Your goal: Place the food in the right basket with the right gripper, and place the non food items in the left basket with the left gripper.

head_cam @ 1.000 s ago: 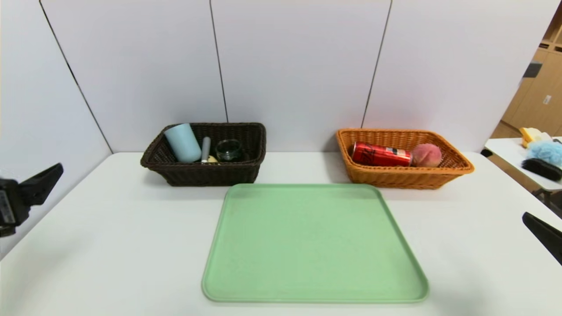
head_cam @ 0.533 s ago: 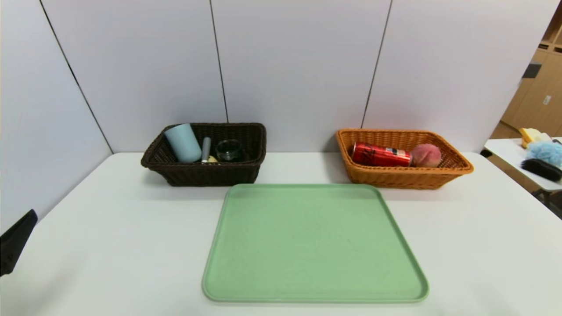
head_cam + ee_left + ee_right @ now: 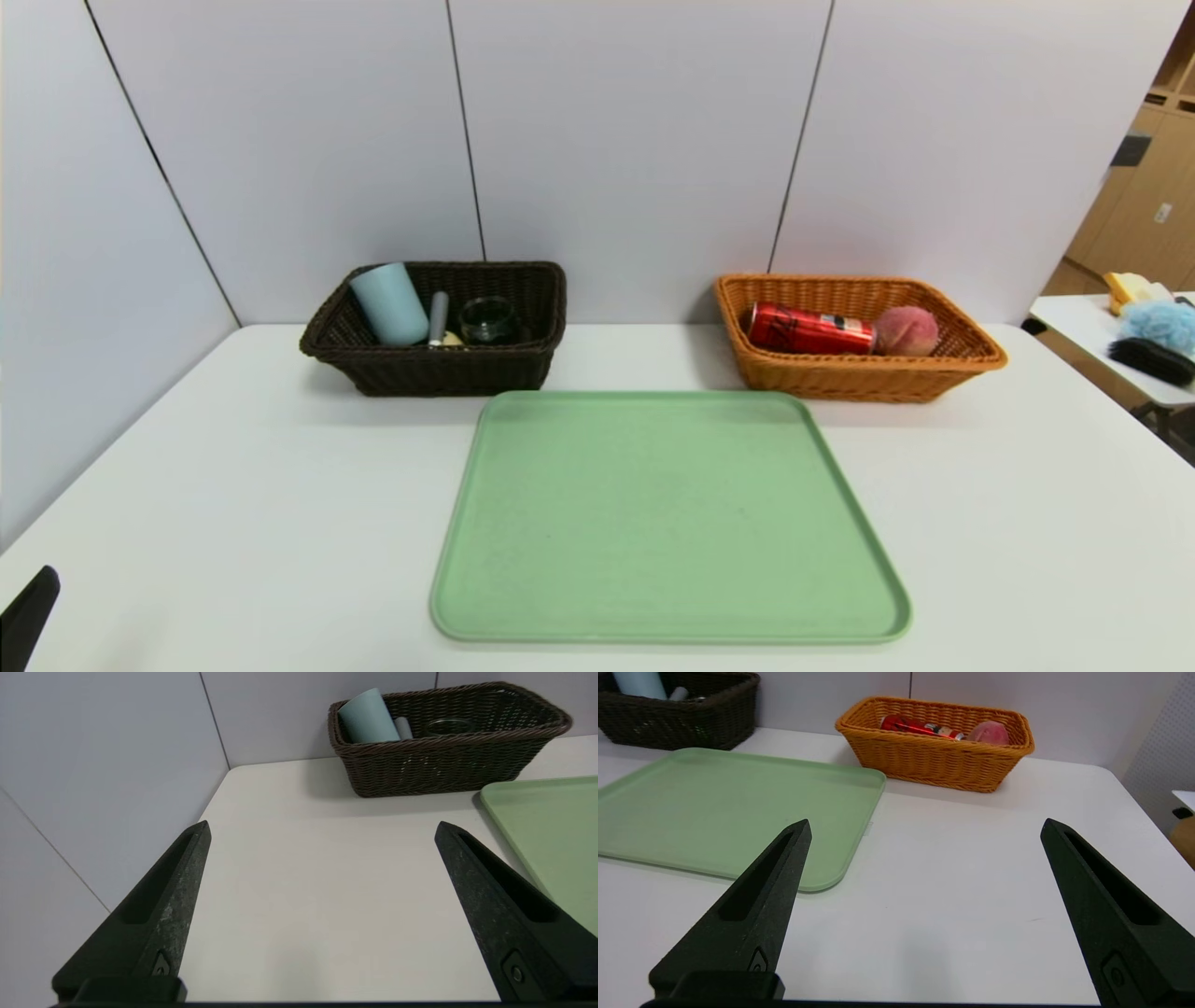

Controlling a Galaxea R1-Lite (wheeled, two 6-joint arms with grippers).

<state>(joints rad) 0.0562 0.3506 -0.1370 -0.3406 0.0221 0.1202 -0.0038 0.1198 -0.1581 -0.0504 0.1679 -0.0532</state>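
Note:
The dark brown left basket [image 3: 439,369] holds a light blue cup [image 3: 389,303], a grey stick-shaped item [image 3: 437,317] and a dark glass jar [image 3: 485,319]. The orange right basket [image 3: 854,373] holds a red can [image 3: 810,329] and a pink peach [image 3: 906,330]. The green tray [image 3: 667,518] between them is bare. My left gripper [image 3: 322,830] is open and empty, low over the table's front left; only a finger tip [image 3: 28,616] shows in the head view. My right gripper [image 3: 924,828] is open and empty over the table's front right, out of the head view.
Grey partition walls stand behind and left of the white table [image 3: 233,485]. A side table [image 3: 1111,345] at the far right carries a blue puff, a black brush and a yellow item. The tray's near corner [image 3: 822,882] lies beside my right gripper.
My left gripper has drawn back and down toward the front left corner, nearly leaving the head view. My right gripper has left the head view. The baskets' contents have not moved.

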